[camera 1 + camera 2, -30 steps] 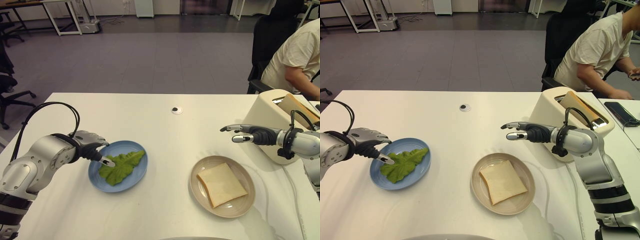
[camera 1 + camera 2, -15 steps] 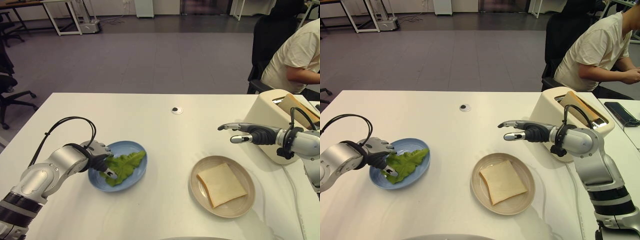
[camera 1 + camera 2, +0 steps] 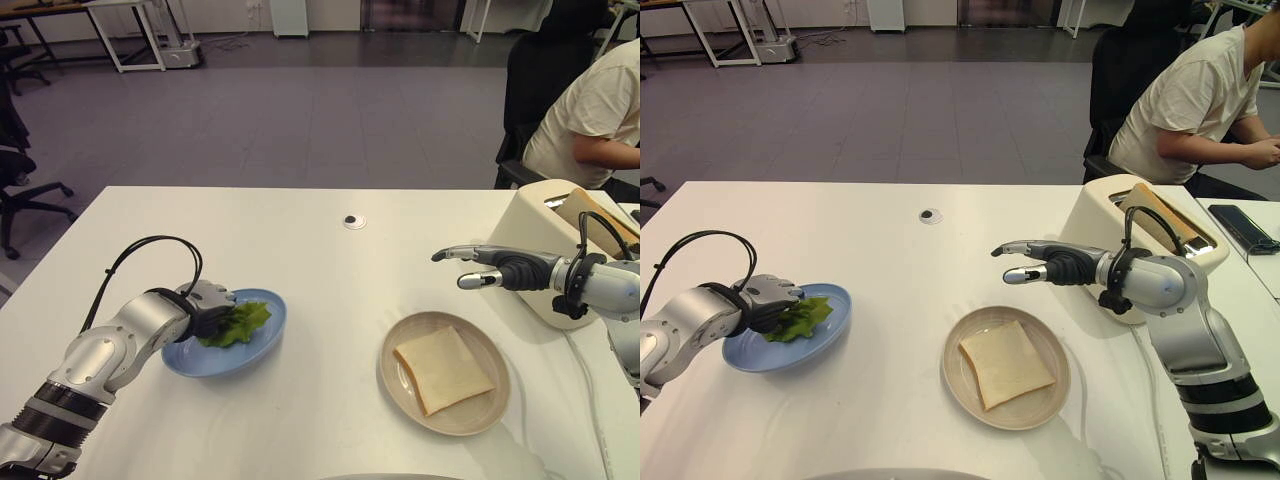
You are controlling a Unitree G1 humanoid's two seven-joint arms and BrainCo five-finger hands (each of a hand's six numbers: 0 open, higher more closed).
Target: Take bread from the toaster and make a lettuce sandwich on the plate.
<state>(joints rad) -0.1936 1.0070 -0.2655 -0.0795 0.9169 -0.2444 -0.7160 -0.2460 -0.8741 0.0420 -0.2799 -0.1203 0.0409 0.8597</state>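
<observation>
**Left hand (image 3: 203,306) closed on lettuce (image 3: 238,322) at the blue plate (image 3: 228,358)**

At lower left, the left hand is curled around the crumpled lettuce, which rests on the blue plate. At right, the right hand (image 3: 495,270) hovers with fingers stretched wide and nothing in them, just left of the cream toaster (image 3: 540,240). An upright bread slice (image 3: 592,214) stands in its slot. A flat bread slice (image 3: 443,368) lies on the beige plate (image 3: 392,378), lower right on the white bench (image 3: 330,270).

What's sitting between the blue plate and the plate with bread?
Nothing; just bare white table between blue plate and bread plate, seen in both eye views.
</observation>
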